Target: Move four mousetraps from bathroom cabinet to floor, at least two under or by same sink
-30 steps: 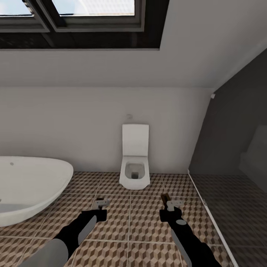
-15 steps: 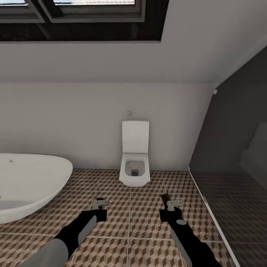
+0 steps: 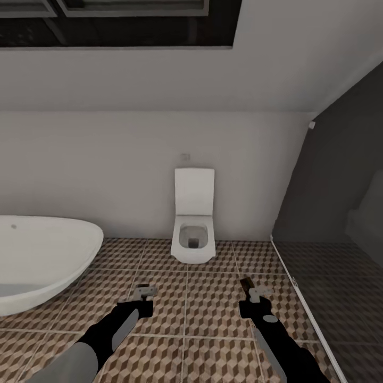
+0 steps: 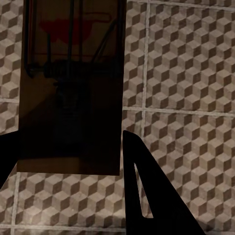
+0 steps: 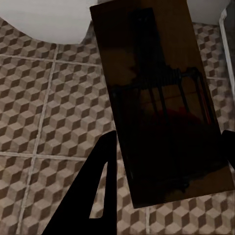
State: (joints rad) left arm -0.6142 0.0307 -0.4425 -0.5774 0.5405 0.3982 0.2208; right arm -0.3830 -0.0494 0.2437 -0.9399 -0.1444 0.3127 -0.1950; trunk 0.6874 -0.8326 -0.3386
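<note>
We face the bathroom floor [image 3: 213, 308], its cube-patterned tiles running up to the far wall, with the bathtub [image 3: 42, 260] along its left edge, the toilet [image 3: 193, 223] at the far edge and the dark shower floor [image 3: 340, 298] to the right. Both arms hang above the tiles with no sink in sight. The left gripper [image 3: 144, 293] has its fingers closed on a mousetrap [image 4: 71, 88]; the right gripper [image 3: 254, 293] grips a second mousetrap [image 5: 159, 98] the same way. Each board's long axis runs straight out from the fingers, with tiles beneath. We judge the sink lies outside this view, so the base must turn before either trap goes down.
</note>
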